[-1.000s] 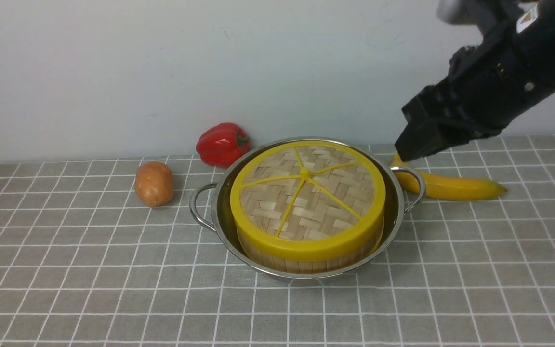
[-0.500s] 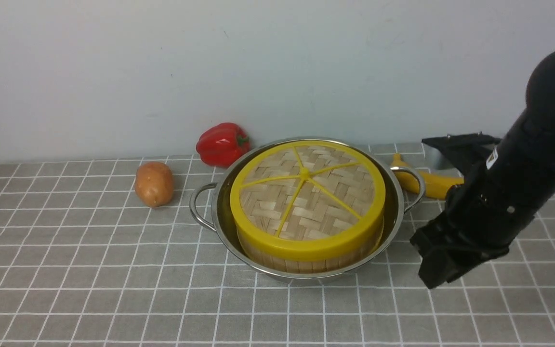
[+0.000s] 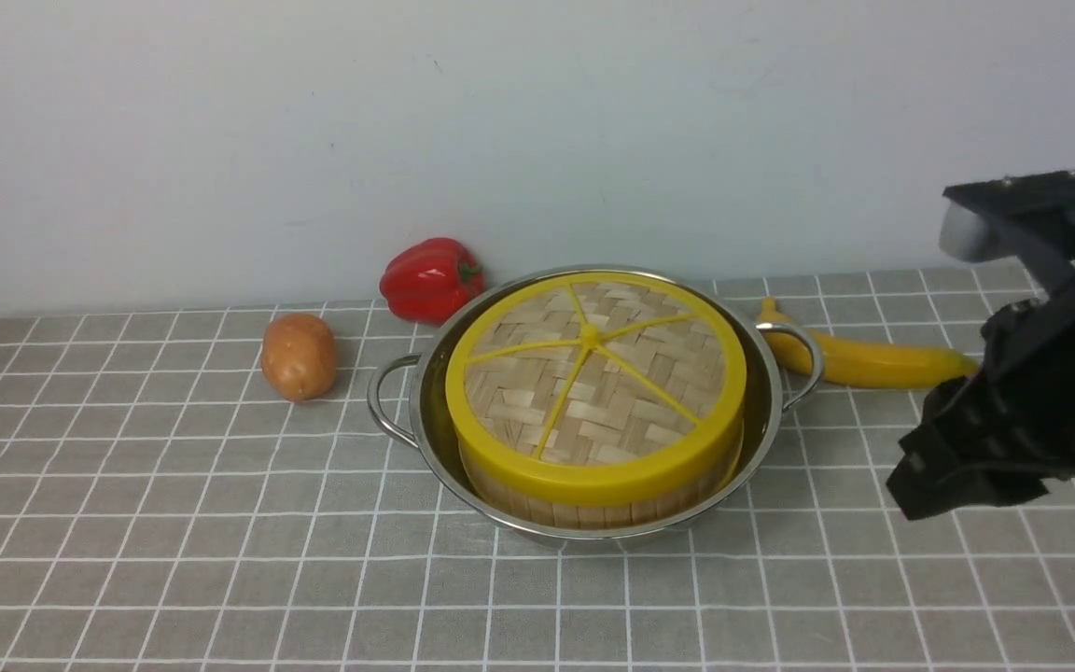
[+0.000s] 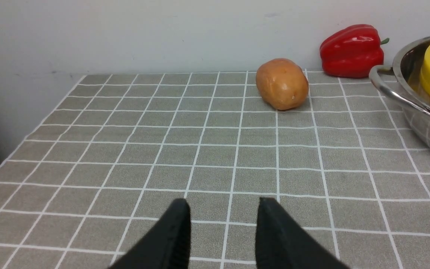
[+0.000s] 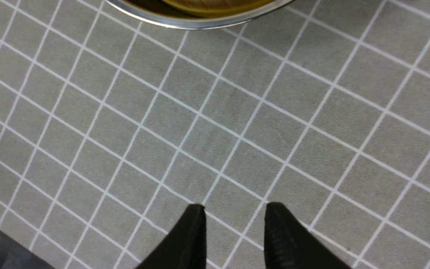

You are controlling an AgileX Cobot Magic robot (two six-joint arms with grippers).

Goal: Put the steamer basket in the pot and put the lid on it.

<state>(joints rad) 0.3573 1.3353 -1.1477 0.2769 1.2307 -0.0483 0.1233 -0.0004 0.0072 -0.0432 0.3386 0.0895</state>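
Bamboo showed under the yellow-rimmed lid (image 3: 595, 373), which sat flat on the steamer basket (image 3: 593, 504), and the basket stood inside the pot (image 3: 425, 411). By my judgement the job looked done. My right pincer (image 3: 929, 485) hung off to the pot's right, its tips apart with only bare tablecloth (image 5: 215, 123) between them, grasping nothing. The pot's rim (image 5: 185, 22) lay just ahead of those tips, not touching. My left pincer (image 4: 222, 224) was likewise released and empty, low over the cloth, with the potato (image 4: 282, 83) well ahead of it, the red pepper (image 4: 352, 50) beyond that, and the pot's looped handle (image 4: 398, 93) off to one side.

What worried me was my own right arm: a careless swing toward the pot could have clipped its near handle (image 3: 803, 359), jolting the pot and sliding the lid askew. The banana (image 3: 864, 362) lay behind that pincer, near enough to be knocked. I could not tell how firmly the lid was seated.
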